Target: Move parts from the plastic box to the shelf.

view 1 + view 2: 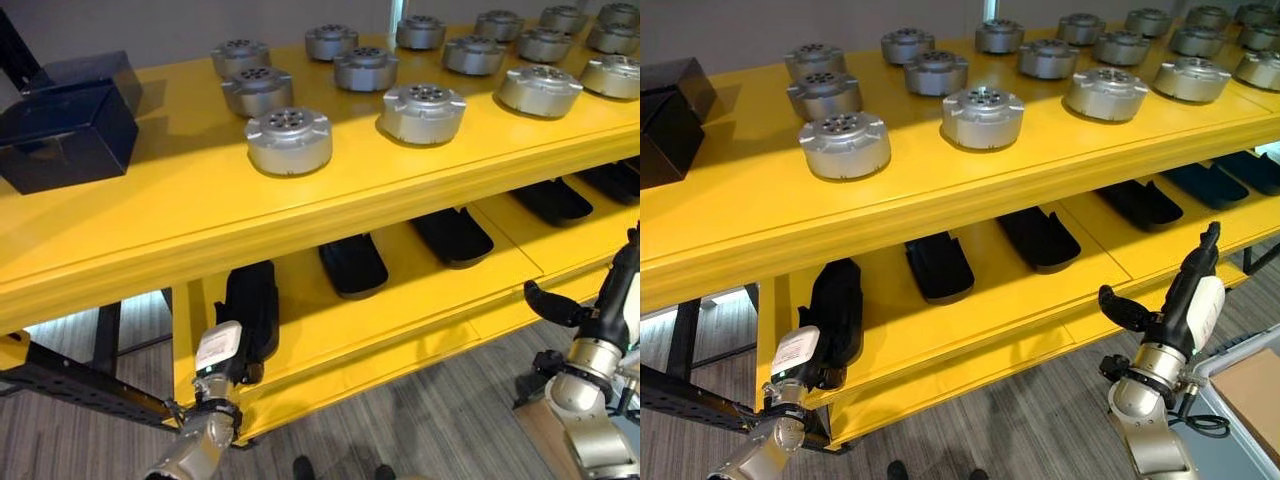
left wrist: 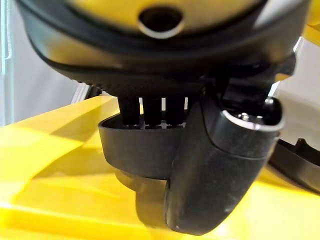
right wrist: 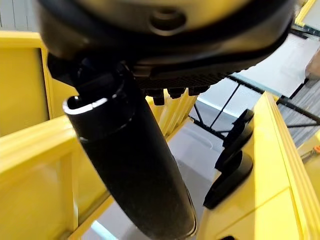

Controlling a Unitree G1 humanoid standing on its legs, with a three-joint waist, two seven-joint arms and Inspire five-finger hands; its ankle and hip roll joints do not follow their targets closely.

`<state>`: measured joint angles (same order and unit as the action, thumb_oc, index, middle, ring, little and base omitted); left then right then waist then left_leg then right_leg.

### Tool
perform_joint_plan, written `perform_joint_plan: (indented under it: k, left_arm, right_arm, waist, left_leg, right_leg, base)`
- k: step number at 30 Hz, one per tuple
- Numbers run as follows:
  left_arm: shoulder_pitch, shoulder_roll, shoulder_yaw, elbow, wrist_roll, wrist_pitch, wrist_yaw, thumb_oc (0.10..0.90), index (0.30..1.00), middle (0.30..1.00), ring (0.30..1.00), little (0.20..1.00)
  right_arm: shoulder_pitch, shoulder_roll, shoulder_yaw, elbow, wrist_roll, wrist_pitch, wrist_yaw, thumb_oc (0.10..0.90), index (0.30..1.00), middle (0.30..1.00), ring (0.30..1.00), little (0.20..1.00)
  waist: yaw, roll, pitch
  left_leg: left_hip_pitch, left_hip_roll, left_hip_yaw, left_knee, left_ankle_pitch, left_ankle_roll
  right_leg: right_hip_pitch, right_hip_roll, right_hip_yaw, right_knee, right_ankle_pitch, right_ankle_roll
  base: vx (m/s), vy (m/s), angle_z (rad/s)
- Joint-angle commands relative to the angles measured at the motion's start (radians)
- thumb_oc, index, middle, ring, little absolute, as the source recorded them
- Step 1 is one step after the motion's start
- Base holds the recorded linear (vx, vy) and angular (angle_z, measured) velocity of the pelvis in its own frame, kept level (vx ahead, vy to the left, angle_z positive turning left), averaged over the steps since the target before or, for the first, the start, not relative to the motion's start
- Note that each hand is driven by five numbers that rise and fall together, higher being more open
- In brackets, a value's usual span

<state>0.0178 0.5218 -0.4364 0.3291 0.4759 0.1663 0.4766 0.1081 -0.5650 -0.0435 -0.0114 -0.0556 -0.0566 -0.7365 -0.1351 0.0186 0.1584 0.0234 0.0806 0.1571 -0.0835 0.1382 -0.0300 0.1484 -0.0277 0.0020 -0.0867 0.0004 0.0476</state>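
Observation:
A black moulded part (image 1: 254, 298) lies at the left end of the yellow shelf's lower level (image 1: 330, 325). My left hand (image 1: 224, 358) reaches up to it from below. In the left wrist view its fingers (image 2: 150, 111) dip into the part's hollow (image 2: 142, 150) and the thumb (image 2: 220, 165) presses on the outside, pinching the wall. My right hand (image 1: 1188, 300) hangs in front of the shelf's right side with fingers straight up and thumb (image 1: 1125, 306) spread, holding nothing.
Several more black parts (image 1: 352, 264) (image 1: 452, 236) lie in a row along the lower level. Several silver round parts (image 1: 288, 140) cover the top level. Dark blue boxes (image 1: 65, 130) stand at its left end. A brown box (image 1: 1250, 392) sits on the floor at the right.

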Motion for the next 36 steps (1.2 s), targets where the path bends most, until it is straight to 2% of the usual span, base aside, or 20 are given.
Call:
perform_joint_plan:
  k: [1, 4, 11, 15, 24, 36]
  left_arm:
    - [-0.06, -0.011, 0.014, 0.051, -0.011, -0.01, 0.013, 0.4, 0.3, 0.3, 0.3, 0.3]
    - [-0.06, -0.019, 0.015, 0.065, 0.001, 0.017, 0.025, 0.4, 0.3, 0.3, 0.3, 0.3]
    - [-0.105, -0.056, 0.062, 0.154, -0.114, 0.055, 0.11, 0.4, 0.3, 0.3, 0.3, 0.3]
    - [-0.135, -0.073, 0.091, 0.189, -0.129, 0.076, 0.125, 0.4, 0.3, 0.3, 0.3, 0.3]
    - [-0.192, -0.094, 0.138, 0.259, -0.185, 0.084, 0.162, 0.4, 0.3, 0.3, 0.3, 0.3]
    - [-0.263, -0.129, 0.151, 0.345, -0.212, 0.093, 0.172, 0.4, 0.3, 0.3, 0.3, 0.3]
  right_arm:
    - [-0.14, -0.095, -0.041, -0.039, -0.027, -0.083, -0.001, 0.9, 1.0, 1.0, 1.0, 1.0]
    - [-0.143, -0.097, -0.039, -0.035, -0.026, -0.087, 0.005, 0.9, 1.0, 1.0, 1.0, 1.0]
    - [-0.142, -0.098, -0.03, -0.04, -0.036, -0.09, 0.054, 0.9, 1.0, 1.0, 1.0, 1.0]
    - [-0.131, -0.095, -0.029, -0.05, -0.044, -0.093, 0.064, 0.9, 1.0, 1.0, 1.0, 1.0]
    - [-0.118, -0.1, -0.027, -0.054, -0.072, -0.106, 0.116, 0.9, 1.0, 1.0, 1.0, 1.0]
    - [-0.092, -0.112, -0.047, -0.055, -0.068, -0.122, 0.175, 0.9, 1.0, 1.0, 1.0, 1.0]
  waist:
    - [0.016, -0.037, 0.025]
    - [0.017, -0.036, 0.025]
    - [0.003, -0.029, 0.024]
    - [-0.007, -0.028, 0.026]
    - [-0.043, -0.016, 0.022]
    - [-0.087, -0.017, 0.024]
  left_leg:
    - [0.046, 0.102, -0.052, 0.045, -0.121, -0.049]
    - [0.044, 0.104, -0.057, 0.05, -0.12, -0.049]
    - [0.039, 0.114, -0.057, 0.06, -0.105, -0.057]
    - [0.04, 0.111, -0.059, 0.07, -0.111, -0.054]
    - [0.051, 0.109, -0.045, 0.066, -0.108, -0.054]
    - [0.06, 0.108, -0.023, 0.074, -0.115, -0.048]
  right_leg:
    - [-0.068, 0.018, -0.043, 0.148, -0.11, -0.019]
    - [-0.069, 0.02, -0.042, 0.154, -0.114, -0.022]
    - [-0.066, 0.027, -0.031, 0.175, -0.126, -0.028]
    - [-0.069, 0.028, -0.025, 0.187, -0.13, -0.029]
    - [-0.07, 0.033, 0.001, 0.208, -0.143, -0.03]
    - [-0.069, 0.037, 0.027, 0.21, -0.141, -0.028]
  base:
    - [0.01, -0.035, 0.08]
    - [0.0, -0.014, 0.04]
    - [0.04, 0.007, 0.0]
    - [0.04, 0.003, 0.01]
    - [0.05, 0.034, -0.02]
    - [0.03, 0.017, -0.05]
